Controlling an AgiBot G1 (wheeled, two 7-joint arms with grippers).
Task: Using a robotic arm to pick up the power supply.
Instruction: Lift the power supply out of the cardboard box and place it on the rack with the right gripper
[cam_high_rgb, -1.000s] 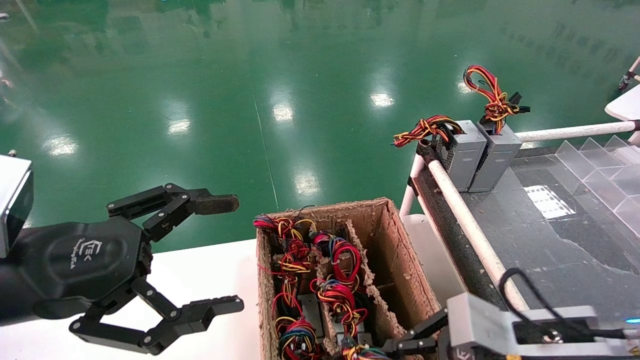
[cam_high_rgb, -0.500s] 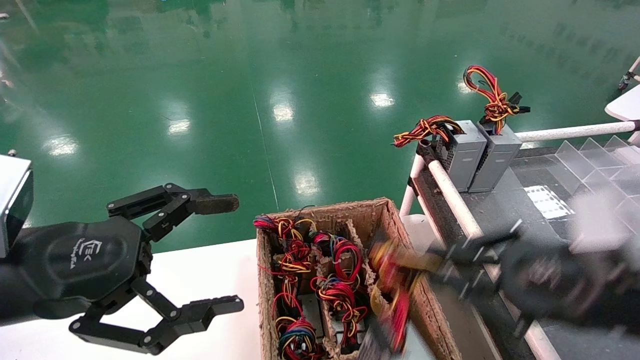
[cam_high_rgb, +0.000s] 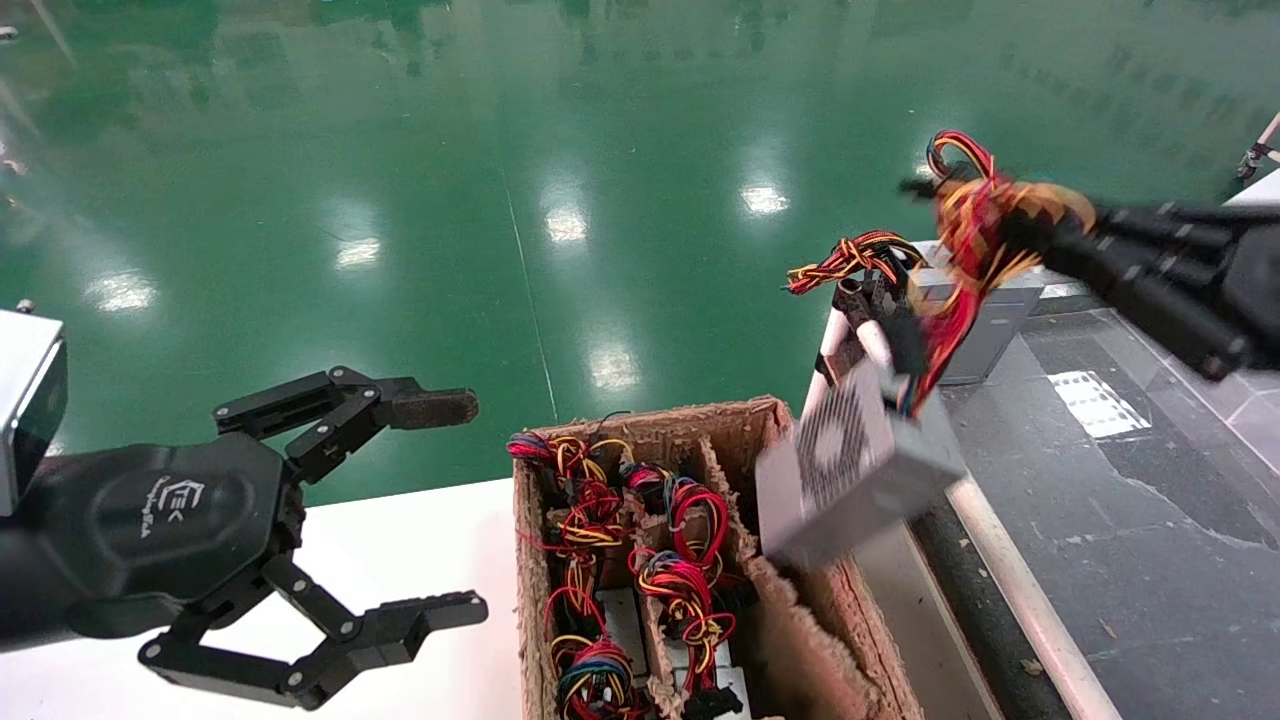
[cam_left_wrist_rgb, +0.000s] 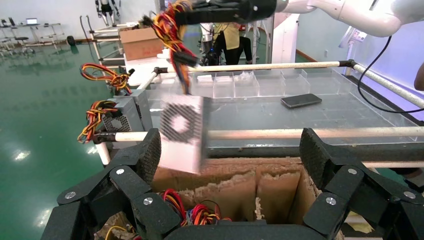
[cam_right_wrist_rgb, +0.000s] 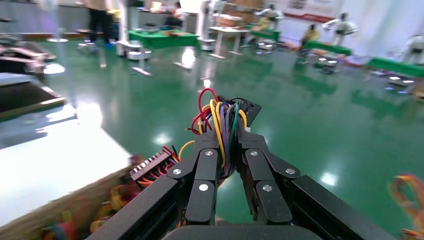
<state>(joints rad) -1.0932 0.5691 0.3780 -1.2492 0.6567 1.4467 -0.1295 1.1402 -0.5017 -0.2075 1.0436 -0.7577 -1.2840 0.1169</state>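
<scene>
From the head view, the right gripper (cam_high_rgb: 1010, 225) sits high at the far right, its fingers clamped together on the wire bundle (cam_high_rgb: 965, 215); the power supply (cam_high_rgb: 855, 470) dangles below by those wires, tilted, clear of the cardboard carton (cam_high_rgb: 800, 610) and hanging over its far right corner beside the white rail (cam_high_rgb: 1010, 590); so the pick-up itself looks largely done, the box being out of its compartment; what seems left is to carry it clear and steady. Other units with coloured wires remain in the carton's left compartments; two more grey boxes (cam_high_rgb: 985, 320) stand on the dark bench at the far right. The left gripper (cam_high_rgb: 445, 505) hovers at the near left over the white table (cam_high_rgb: 400, 545), fingers wide apart and holding nothing; it looks idle.

From the left wrist view, the power supply (cam_left_wrist_rgb: 182, 132) hangs in mid-air past the carton's far wall (cam_left_wrist_rgb: 240, 180), its fan grille facing this camera, wires running up to the right gripper (cam_left_wrist_rgb: 182, 15); the left gripper's own fingers (cam_left_wrist_rgb: 145, 160) stand spread either side.

From the right wrist view, the fingers (cam_right_wrist_rgb: 210, 165) are shut tight on the wire bundle (cam_right_wrist_rgb: 222, 122); the box itself is hidden below; held by wires alone, I judge it likely to swing.
</scene>
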